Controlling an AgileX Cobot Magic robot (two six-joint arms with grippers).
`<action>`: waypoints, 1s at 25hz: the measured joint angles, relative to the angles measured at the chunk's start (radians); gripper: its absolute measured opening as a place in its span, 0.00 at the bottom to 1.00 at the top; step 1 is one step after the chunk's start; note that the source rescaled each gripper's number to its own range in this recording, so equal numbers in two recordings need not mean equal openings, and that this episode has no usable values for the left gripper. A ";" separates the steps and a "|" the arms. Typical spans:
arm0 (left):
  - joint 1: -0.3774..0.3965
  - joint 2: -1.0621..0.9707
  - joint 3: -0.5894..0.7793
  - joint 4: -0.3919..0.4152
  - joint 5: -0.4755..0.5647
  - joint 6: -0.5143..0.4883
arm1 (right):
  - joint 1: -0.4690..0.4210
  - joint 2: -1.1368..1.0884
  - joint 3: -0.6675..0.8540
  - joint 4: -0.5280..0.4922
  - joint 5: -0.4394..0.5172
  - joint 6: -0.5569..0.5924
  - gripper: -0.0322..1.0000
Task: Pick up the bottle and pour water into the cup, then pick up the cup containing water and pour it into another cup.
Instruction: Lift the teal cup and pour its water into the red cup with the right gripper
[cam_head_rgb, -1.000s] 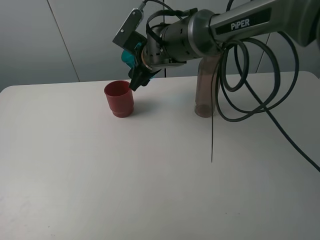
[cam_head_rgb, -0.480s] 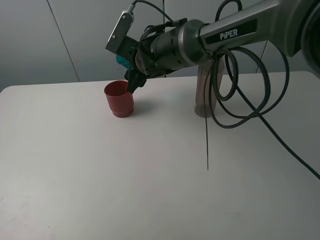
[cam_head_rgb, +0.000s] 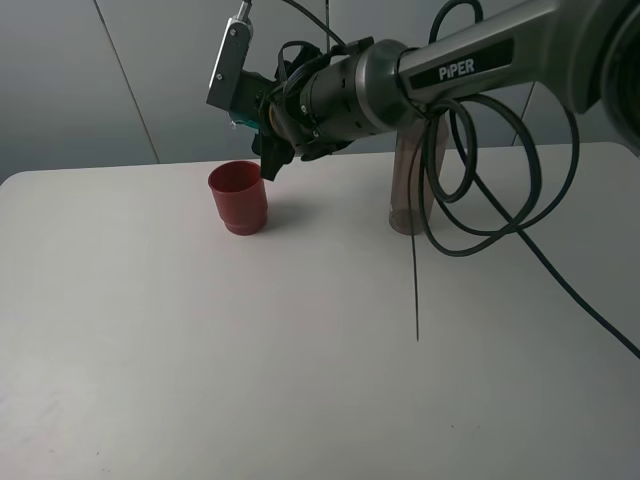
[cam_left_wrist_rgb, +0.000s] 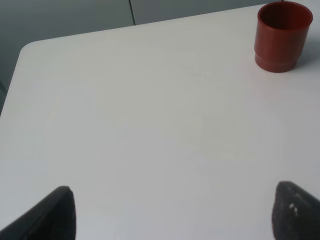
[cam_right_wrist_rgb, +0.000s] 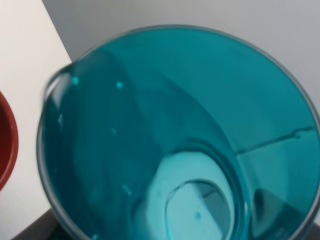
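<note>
**Tipped over the red rim — a spill is the risk**

High view: I am holding the teal cup (cam_head_rgb: 242, 122) on its side in my right gripper (cam_head_rgb: 266, 152). My fingers are clamped on it in the upper left of the frame, just above the red cup (cam_head_rgb: 238, 196). The bottle (cam_head_rgb: 409, 190) is standing right of centre, partly behind my arm. If the mouth is sitting off that rim, water will be running onto the table (cam_head_rgb: 200, 350). My hanging cable (cam_head_rgb: 470, 200) is also looping close by the bottle and could tip it.

Left wrist view: my left gripper (cam_left_wrist_rgb: 175, 215) is hanging with its fingers wide apart and holding nothing. The red cup (cam_left_wrist_rgb: 283, 36) is well away at the upper right.

Right wrist view: I am looking straight into the teal cup (cam_right_wrist_rgb: 175, 140). Only droplets are showing — how much water is left, I cannot tell. The red cup (cam_right_wrist_rgb: 4, 140) is just peeking in at the left edge, so I judge the overlap to be thin.
</note>
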 joint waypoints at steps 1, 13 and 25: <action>0.000 0.000 0.000 0.000 0.000 0.000 | 0.000 0.000 0.000 -0.015 0.000 0.000 0.14; 0.000 0.000 0.000 0.000 0.000 0.000 | -0.002 0.000 0.000 -0.058 0.000 0.000 0.14; 0.000 0.000 0.000 0.000 0.000 0.000 | -0.011 0.038 0.000 -0.058 0.009 -0.127 0.14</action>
